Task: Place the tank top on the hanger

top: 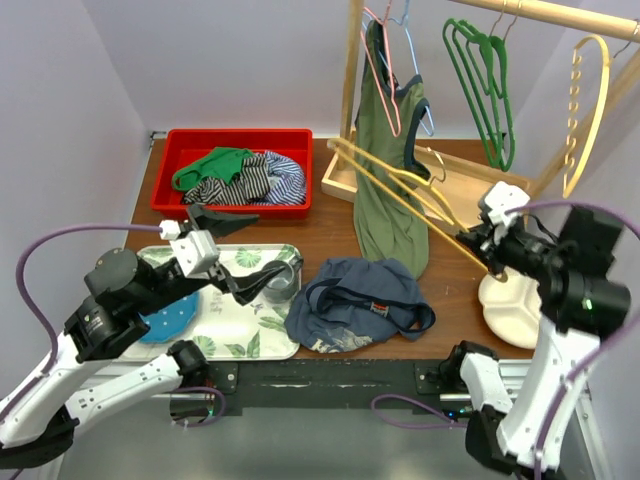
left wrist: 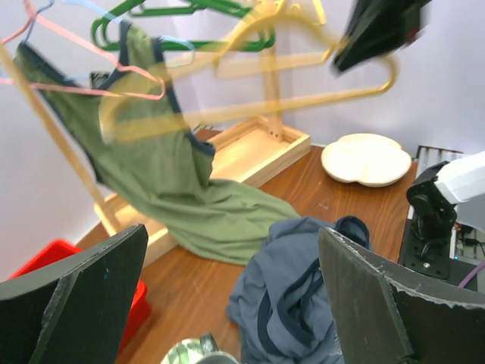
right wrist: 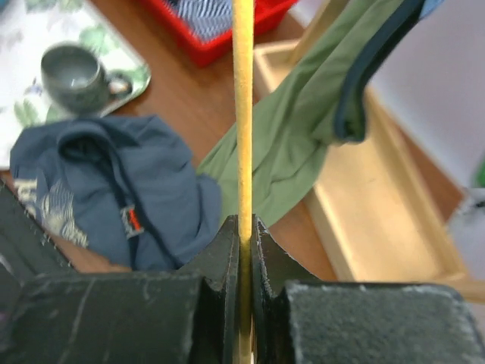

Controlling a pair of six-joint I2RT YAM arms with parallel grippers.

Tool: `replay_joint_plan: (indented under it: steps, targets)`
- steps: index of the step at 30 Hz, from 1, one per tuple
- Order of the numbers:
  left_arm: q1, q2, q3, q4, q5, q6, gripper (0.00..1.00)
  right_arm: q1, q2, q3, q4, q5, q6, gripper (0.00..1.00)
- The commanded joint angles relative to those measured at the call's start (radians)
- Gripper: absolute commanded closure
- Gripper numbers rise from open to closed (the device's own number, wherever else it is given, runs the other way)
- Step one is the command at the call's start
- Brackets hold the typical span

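The navy-blue tank top (top: 358,303) lies crumpled on the table near the front edge; it also shows in the left wrist view (left wrist: 318,292) and the right wrist view (right wrist: 106,193). My right gripper (top: 472,243) is shut on the thin mustard-yellow hanger (top: 400,185), holding it in the air above and right of the top; the hanger's bar (right wrist: 244,114) runs between the closed fingers. My left gripper (top: 262,283) is open and empty, over the tray just left of the top.
An olive-green tank top (top: 385,170) hangs from the wooden rack (top: 352,90), its hem on the table. Green hangers (top: 485,85) and a holed yellow hanger (top: 585,110) hang at the right. A red bin (top: 240,170), a leaf-print tray (top: 235,335) with a cup (top: 283,278), and a white plate (top: 510,310) are nearby.
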Motion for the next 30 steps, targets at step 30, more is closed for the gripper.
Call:
replay_joint_plan:
  steps: [30]
  targets:
    - [0.004, 0.709, 0.355, 0.054, 0.569, 0.256, 0.13, 0.487, 0.084, -0.436, 0.011, 0.163, -0.113, 1.00]
